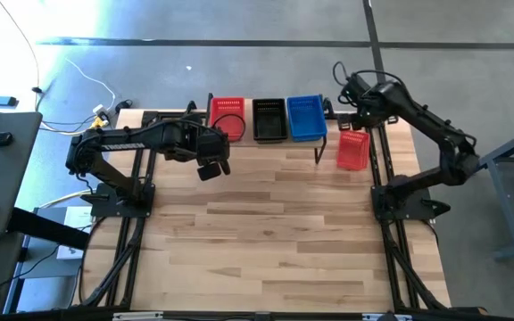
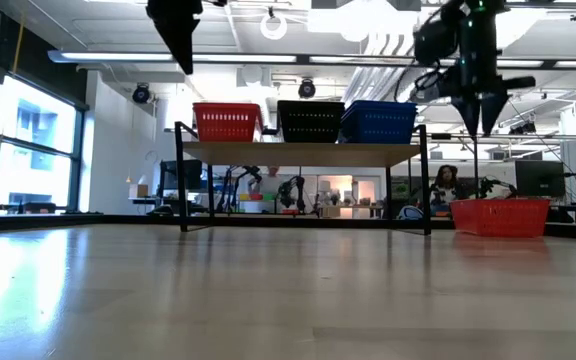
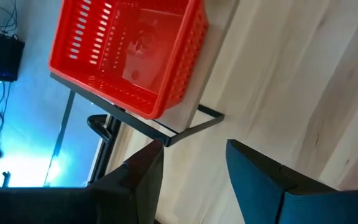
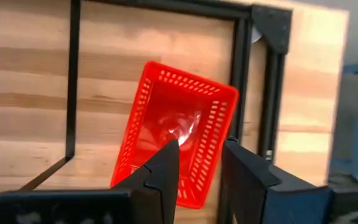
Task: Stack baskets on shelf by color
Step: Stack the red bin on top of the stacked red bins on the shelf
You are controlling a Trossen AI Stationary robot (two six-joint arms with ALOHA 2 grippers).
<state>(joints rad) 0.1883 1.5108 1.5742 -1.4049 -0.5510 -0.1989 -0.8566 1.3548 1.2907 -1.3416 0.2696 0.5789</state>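
Observation:
The shelf [image 2: 308,153] stands at the table's far edge. On its top stand a red basket [image 1: 228,116], a black basket [image 1: 269,119] and a blue basket [image 1: 306,118], side by side on their bottoms. A second red basket [image 1: 353,150] rests on the table just right of the shelf. My right gripper [image 4: 201,155] hangs open above this basket [image 4: 179,140], pointing down, clear of it [image 2: 500,215]. My left gripper [image 1: 211,169] hovers open, high over the table in front of the shelf's left end, with the shelf's red basket [image 3: 126,53] beyond its fingers.
The wooden tabletop [image 1: 275,232] lies bare from the middle to the near edge. Black arm frames stand at the table's left [image 1: 119,201] and right [image 1: 404,205] sides. A person [image 2: 446,185] sits in the room beyond the table.

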